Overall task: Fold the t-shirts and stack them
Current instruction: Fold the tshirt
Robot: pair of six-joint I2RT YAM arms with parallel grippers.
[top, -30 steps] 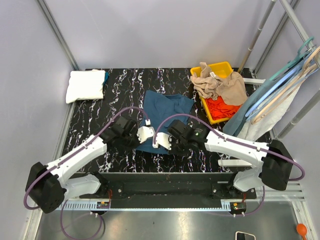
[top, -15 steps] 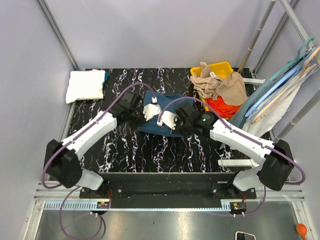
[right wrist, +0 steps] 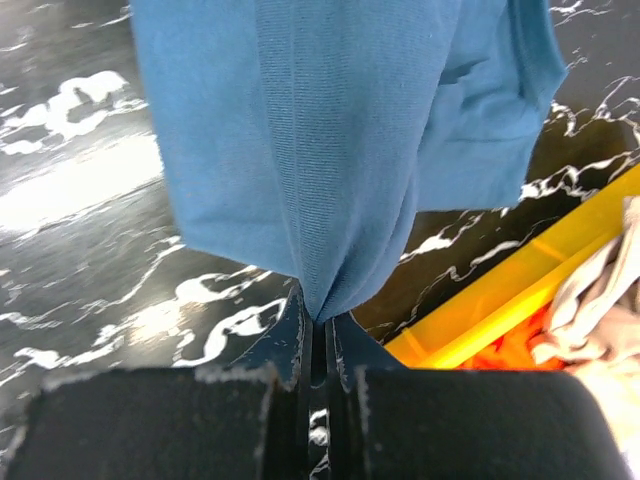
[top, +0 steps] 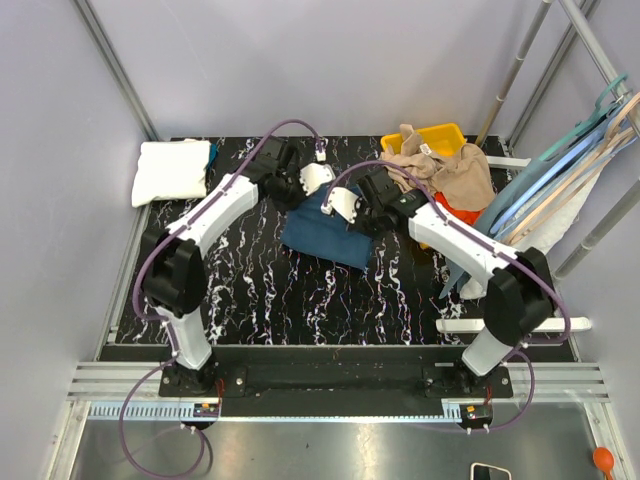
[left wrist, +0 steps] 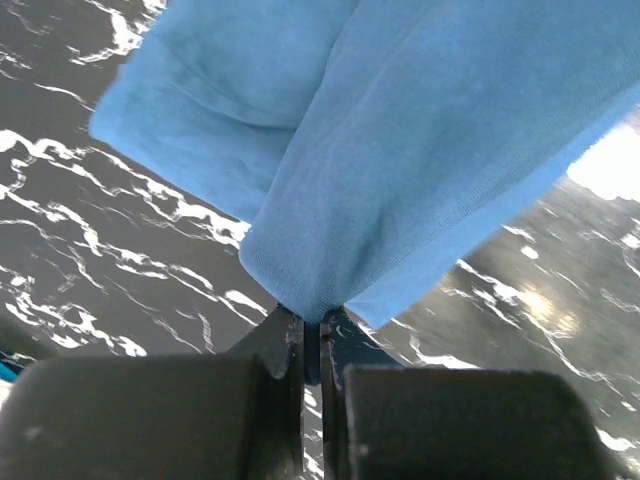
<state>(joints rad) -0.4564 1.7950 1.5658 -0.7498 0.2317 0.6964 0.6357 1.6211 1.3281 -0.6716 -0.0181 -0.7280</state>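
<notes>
While the teal tee (top: 330, 235) lies near the middle of the surface (top: 250, 290), towards the far edge, its far side is lifted: the left fingers (left wrist: 298, 340) and the right fingers (right wrist: 304, 340) are each clenched on a pinch of this cloth. A white tee (top: 170, 170) lies folded at the far left corner, a yellow bin (top: 445, 133) at the far right.

Overhead I had bright, even light and a sharp view, with barely any shadow on the tabletop (top: 260, 290). Both wrist cameras caught white glare off its glossy surface; the blue t-shirt (left wrist: 430, 150) read paler on the left, and the close foreground went soft.
</notes>
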